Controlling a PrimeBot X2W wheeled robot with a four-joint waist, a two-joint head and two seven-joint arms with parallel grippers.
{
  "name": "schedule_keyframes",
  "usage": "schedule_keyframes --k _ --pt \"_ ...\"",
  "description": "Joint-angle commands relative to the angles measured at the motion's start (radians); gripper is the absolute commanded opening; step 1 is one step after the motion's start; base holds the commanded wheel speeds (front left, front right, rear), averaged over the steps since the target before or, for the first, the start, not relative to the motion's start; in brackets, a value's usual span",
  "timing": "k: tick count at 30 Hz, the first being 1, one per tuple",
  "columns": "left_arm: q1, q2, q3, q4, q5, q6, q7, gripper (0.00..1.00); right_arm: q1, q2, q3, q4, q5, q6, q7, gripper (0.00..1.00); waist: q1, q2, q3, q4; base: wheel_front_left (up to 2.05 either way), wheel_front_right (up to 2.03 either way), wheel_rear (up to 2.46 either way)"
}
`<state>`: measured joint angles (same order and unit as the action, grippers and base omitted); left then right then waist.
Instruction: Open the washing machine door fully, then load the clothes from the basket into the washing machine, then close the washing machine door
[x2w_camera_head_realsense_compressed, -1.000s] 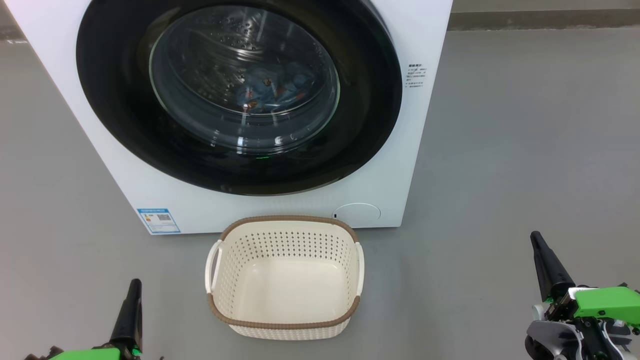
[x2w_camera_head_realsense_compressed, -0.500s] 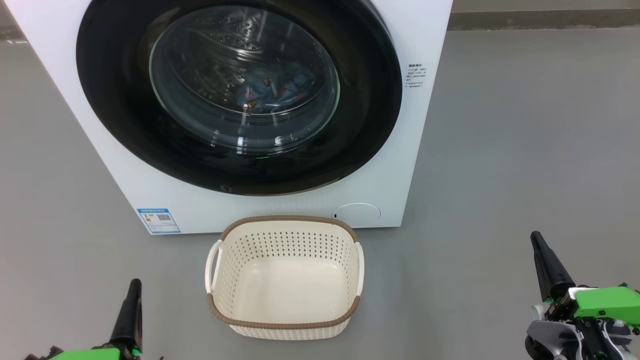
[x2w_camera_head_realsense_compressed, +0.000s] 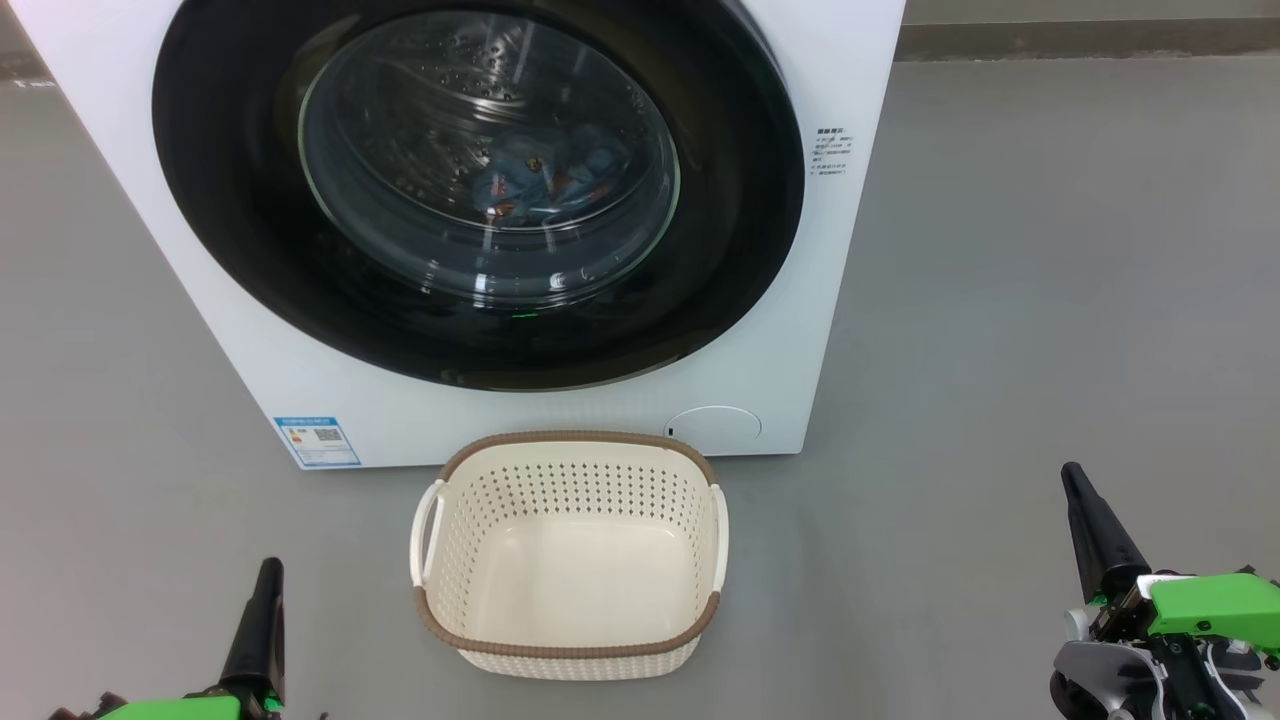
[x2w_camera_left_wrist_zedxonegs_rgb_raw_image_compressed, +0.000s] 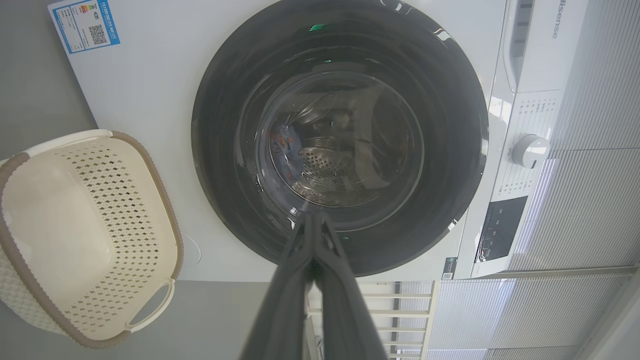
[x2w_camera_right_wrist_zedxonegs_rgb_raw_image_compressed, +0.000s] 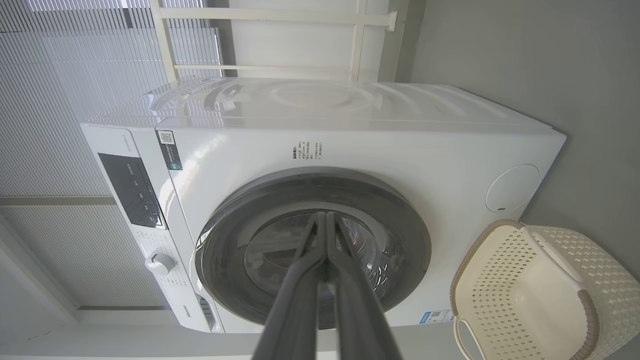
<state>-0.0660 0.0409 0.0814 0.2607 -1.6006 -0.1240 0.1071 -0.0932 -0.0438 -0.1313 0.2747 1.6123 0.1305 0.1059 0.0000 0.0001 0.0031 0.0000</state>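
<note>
The washing machine (x2w_camera_head_realsense_compressed: 560, 420) stands ahead, and the washing machine door (x2w_camera_head_realsense_compressed: 230, 200) with its black ring lies flat against the front. Through its glass, blue clothes (x2w_camera_head_realsense_compressed: 545, 175) lie in the steel drum. The cream basket (x2w_camera_head_realsense_compressed: 575, 437) sits on the floor just in front of the machine, with a bare bottom. My left gripper (x2w_camera_head_realsense_compressed: 268, 575) hangs low at the basket's left and my right gripper (x2w_camera_head_realsense_compressed: 1075, 480) at its far right. Both are shut on nothing, apart from basket and machine. In the wrist views the left gripper (x2w_camera_left_wrist_zedxonegs_rgb_raw_image_compressed: 312, 220) and right gripper (x2w_camera_right_wrist_zedxonegs_rgb_raw_image_compressed: 325, 217) point at the door (x2w_camera_left_wrist_zedxonegs_rgb_raw_image_compressed: 215, 150) (x2w_camera_right_wrist_zedxonegs_rgb_raw_image_compressed: 410, 240).
Grey floor (x2w_camera_head_realsense_compressed: 1050, 250) stretches to the right of the machine as far as a wall base (x2w_camera_head_realsense_compressed: 1090, 40). A blue label sticker (x2w_camera_head_realsense_compressed: 317, 441) and a round cap (x2w_camera_head_realsense_compressed: 715, 425) mark the lower front. The control panel's knob (x2w_camera_left_wrist_zedxonegs_rgb_raw_image_compressed: 530, 150) sits above the door. A white rack (x2w_camera_right_wrist_zedxonegs_rgb_raw_image_compressed: 280, 45) stands behind.
</note>
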Motion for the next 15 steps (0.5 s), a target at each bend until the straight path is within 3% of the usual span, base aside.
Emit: schedule_keyframes --k 1,15 --pt "-0.042 0.009 0.032 -0.016 -0.008 -0.007 0.006 0.0 -0.015 -0.008 0.018 -0.03 -0.003 0.0 0.007 0.0 0.0 -0.0001 0.0 0.0 0.0 0.0 0.0" --pt "-0.042 0.009 0.032 -0.016 -0.008 -0.007 0.006 0.0 -0.015 -0.007 0.018 -0.03 -0.003 0.0 0.007 0.0 0.0 -0.0001 0.0 0.0 0.0 0.0 0.0"
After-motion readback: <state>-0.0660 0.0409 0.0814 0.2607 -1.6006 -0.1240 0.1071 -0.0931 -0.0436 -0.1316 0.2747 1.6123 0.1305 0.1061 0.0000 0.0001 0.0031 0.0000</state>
